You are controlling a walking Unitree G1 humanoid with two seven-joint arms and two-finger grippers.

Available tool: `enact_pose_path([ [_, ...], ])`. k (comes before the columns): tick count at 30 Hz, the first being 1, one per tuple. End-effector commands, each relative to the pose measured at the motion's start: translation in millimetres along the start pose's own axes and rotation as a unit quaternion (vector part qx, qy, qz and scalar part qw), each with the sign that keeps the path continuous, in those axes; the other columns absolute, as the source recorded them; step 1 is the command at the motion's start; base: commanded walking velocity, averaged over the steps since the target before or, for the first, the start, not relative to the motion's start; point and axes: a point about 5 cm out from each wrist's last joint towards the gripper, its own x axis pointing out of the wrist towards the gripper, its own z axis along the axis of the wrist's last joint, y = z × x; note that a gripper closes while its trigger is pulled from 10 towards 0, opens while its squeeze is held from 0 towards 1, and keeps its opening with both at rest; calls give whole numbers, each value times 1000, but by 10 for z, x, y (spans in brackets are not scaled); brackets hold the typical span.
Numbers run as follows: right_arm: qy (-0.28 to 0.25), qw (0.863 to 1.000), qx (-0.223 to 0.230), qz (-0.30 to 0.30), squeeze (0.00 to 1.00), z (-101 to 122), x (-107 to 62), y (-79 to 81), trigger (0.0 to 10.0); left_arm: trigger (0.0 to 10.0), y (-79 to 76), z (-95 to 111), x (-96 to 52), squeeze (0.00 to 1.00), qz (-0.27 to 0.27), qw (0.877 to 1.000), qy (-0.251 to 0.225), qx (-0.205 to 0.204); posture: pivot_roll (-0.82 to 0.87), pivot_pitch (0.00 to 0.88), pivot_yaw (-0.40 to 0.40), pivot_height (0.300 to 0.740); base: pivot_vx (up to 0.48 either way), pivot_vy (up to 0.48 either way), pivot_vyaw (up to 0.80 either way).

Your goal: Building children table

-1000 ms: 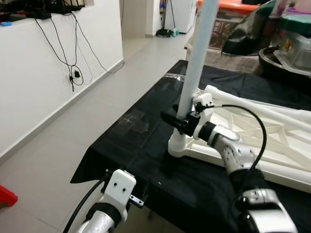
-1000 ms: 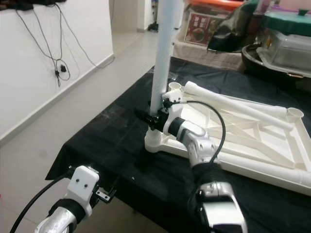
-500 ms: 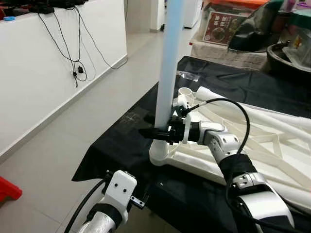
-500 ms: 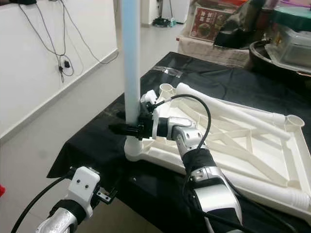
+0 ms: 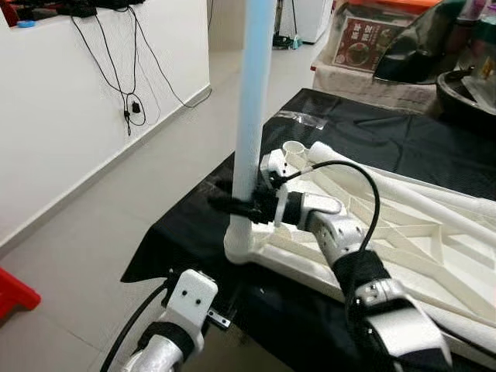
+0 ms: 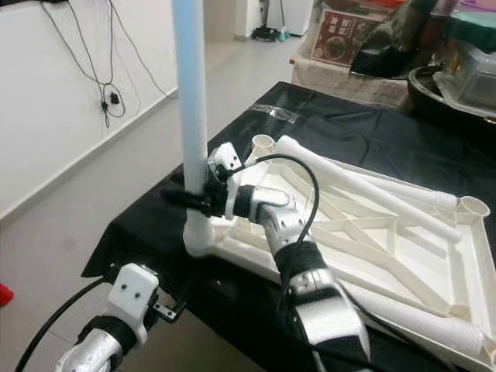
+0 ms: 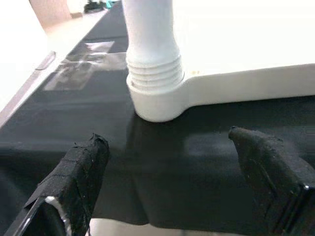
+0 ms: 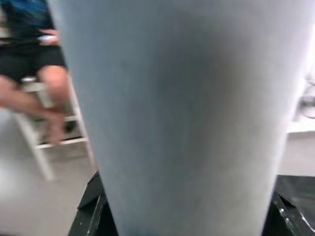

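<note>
This is a lived-in home, part used as a storage or hobby corner. Pale floor tiles (image 5: 116,194) run beyond the right tool (image 5: 232,206) toward an open doorway. A white wall (image 5: 54,132) on its far side carries dangling black cables (image 5: 128,85). The desk (image 5: 403,132) under the tool wears a black cloth, and behind it stand stacked plastic storage boxes (image 6: 465,70) and a printed carton (image 5: 364,43). A seated person's bare legs (image 8: 44,93) on a white chair show past the tool.

Silver arms with white wrist housings, looping black cables, and each tool (image 7: 172,191) has black tape-wrapped fingers (image 7: 81,172)
</note>
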Motion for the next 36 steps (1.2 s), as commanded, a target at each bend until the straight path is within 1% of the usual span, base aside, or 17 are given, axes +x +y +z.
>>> enact_pose_path([
  [1, 24, 991, 29, -128, 0, -169, -173, -175, 0, 10000, -4, -51, -5, 0, 0, 1000, 8, -2, 185, 45, -64, 740, 0, 0, 0],
  [2, 24, 991, 29, -128, 0, -169, -173, -175, 0, 10000, -4, -51, -5, 0, 0, 1000, 8, -2, 185, 45, -64, 740, 0, 0, 0],
  [4, 17, 939, 17, -344, 0, -222, -446, -262, 0, 10000, -1, -67, 21, 0, -5, 1000, 8, -1, 170, 35, -60, 740, 0, 0, 0],
  [5, 17, 939, 17, -344, 0, -222, -446, -262, 0, 10000, -1, -67, 21, 0, -5, 1000, 8, -1, 170, 35, -60, 740, 0, 0, 0],
  [7, 5, 899, 19, -437, 0, -231, -576, -203, 0, 10000, 3, -79, 39, 0, -7, 1000, 9, 0, 166, 26, -61, 740, 0, 0, 0],
  [13, -32, 838, 49, -543, 0, -190, -524, 72, 0, 10000, 9, -90, 63, 0, -6, 1000, 8, 3, 174, 10, -64, 740, 0, 0, 0],
  [18, -30, 813, 90, -575, 0, -256, -345, 246, 0, 10000, 11, -97, 69, 0, -4, 1000, 8, 4, 180, 0, -64, 740, 0, 0, 0],
  [19, -24, 818, 92, -567, 0, -283, -288, 294, 2392, 10000, 8, -101, 66, 0, -4, 1000, 8, 4, 182, 0, -66, 740, 0, 0, 0],
  [21, -18, 819, 92, -567, 0, -292, -259, 342, 2392, 10000, 7, -105, 65, 0, -4, 1000, 7, 3, 182, 0, -66, 740, 0, 0, 0],
  [22, -18, 826, 93, -555, 922, -295, -239, 383, 10000, 10000, 6, -107, 62, 0, -4, 1000, 7, 3, 177, 0, -67, 740, 0, 0, 0],
  [26, -30, 838, 89, -537, 1000, -277, -231, 415, 10000, 10000, 6, -110, 59, 0, -5, 1000, 8, 2, 172, 0, -64, 740, 0, 0, 0],
  [27, -40, 847, 86, -523, 1000, -256, -226, 419, 10000, 10000, 5, -112, 61, 0, -6, 1000, 8, 1, 172, 0, -64, 740, 0, 0, 0],
  [28, -57, 863, 90, -493, 761, -230, -208, 410, 10000, 10000, 5, -112, 65, 0, -7, 1000, 8, 1, 169, 4, -64, 740, 0, 0, 0],
  [29, -72, 876, 84, -469, 0, -197, -210, 385, 10000, 10000, 4, -109, 69, 0, -8, 1000, 7, 1, 168, 5, -64, 740, 0, 0, 0],
  [33, -115, 916, 58, -379, 0, -74, -229, 273, 10000, 10000, 5, -109, 84, 0, -9, 1000, 7, 1, 167, 7, -63, 740, 0, 0, 0],
  [35, -115, 916, 58, -379, 0, -74, -229, 273, 10000, 10000, 5, -109, 84, 0, -9, 1000, 7, 1, 167, 7, -63, 740, 0, 0, 0],
  [36, -107, 942, 56, -312, 0, -77, -205, 238, 10000, 10000, 5, -110, 88, 0, -9, 1000, 6, 1, 165, 8, -61, 740, 0, 0, 0],
])
